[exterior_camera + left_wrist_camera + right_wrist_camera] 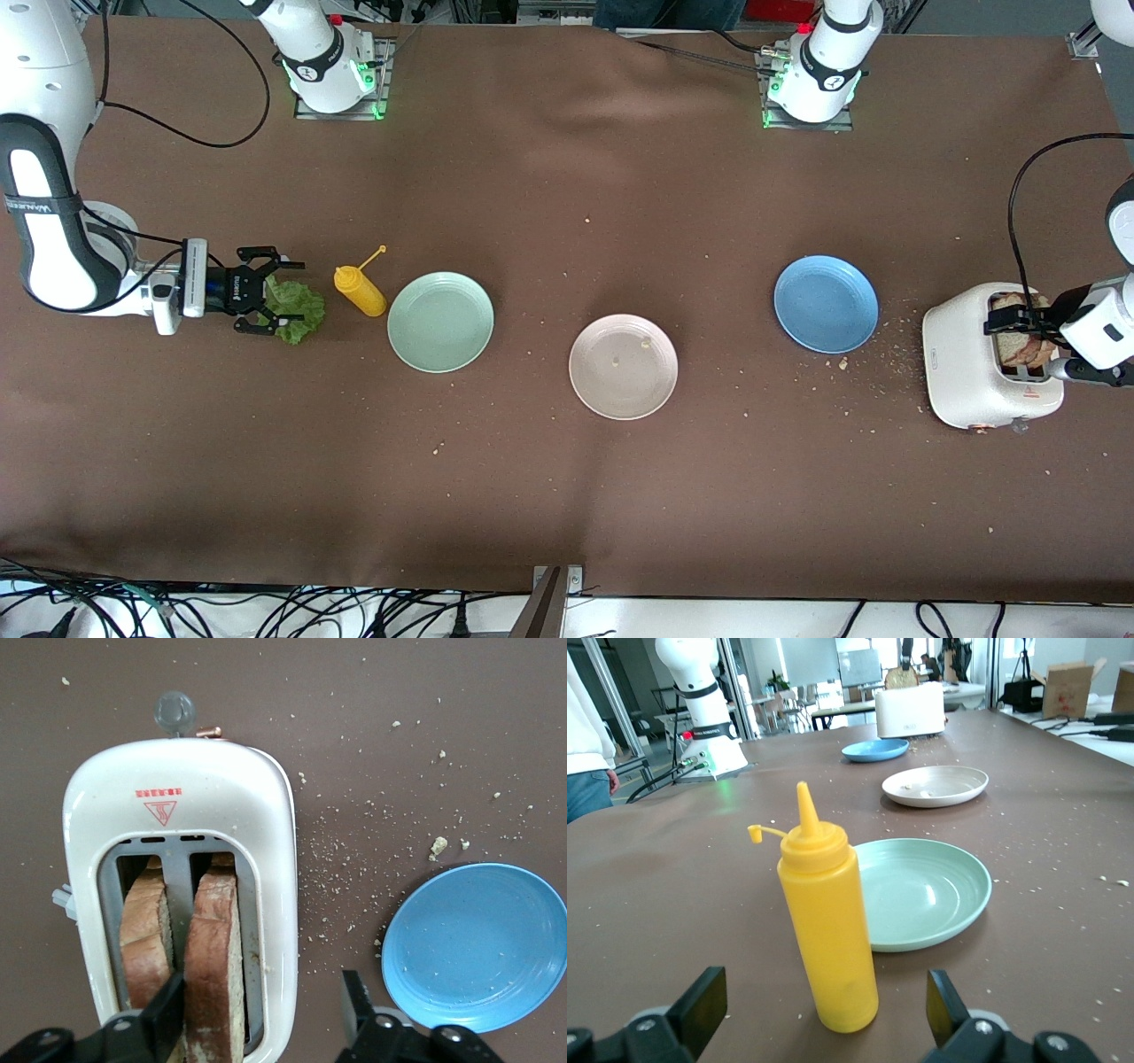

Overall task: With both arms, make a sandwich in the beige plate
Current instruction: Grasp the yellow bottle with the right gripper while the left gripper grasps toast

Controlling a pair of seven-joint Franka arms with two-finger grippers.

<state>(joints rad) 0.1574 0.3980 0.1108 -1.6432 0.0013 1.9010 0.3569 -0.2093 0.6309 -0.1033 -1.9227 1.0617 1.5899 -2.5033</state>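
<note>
1. Front view: our right gripper (276, 303) hovers at the right arm's end of the table, its fingers spread above the crinkly green lettuce leaf (297, 311). They do not pinch it. Just past the fingertips stands a yellow squeeze bottle (360, 290), then a mint-green plate (440, 322). The beige plate (623, 366), round, pale and ring-rimmed, sits mid-table with only a few crumbs on it, between the mint-green plate and a blue plate (826, 304). Our left gripper (1030, 322) hangs over the white toaster (961, 372) at the left arm's end of the table, fingers at the bread.

2. Left wrist view: two brown wholegrain bread slices (213, 961) stand upright in the toaster's slots. Our left gripper's fingers (164, 1019) are spread wide. One dips into the gap between the slices, against the slice toward the blue plate; the other hangs outside the toaster body on the blue plate's side. That slice stands between them, not clamped. Crumbs dot the brown cloth beside the toaster.

3. Right wrist view: our right gripper's fingertips (700, 1001) stand wide apart. The yellow squeeze bottle rises just ahead of them, the mint-green plate next, then the beige plate and the blue plate. The lettuce leaf is out of sight here.
</note>
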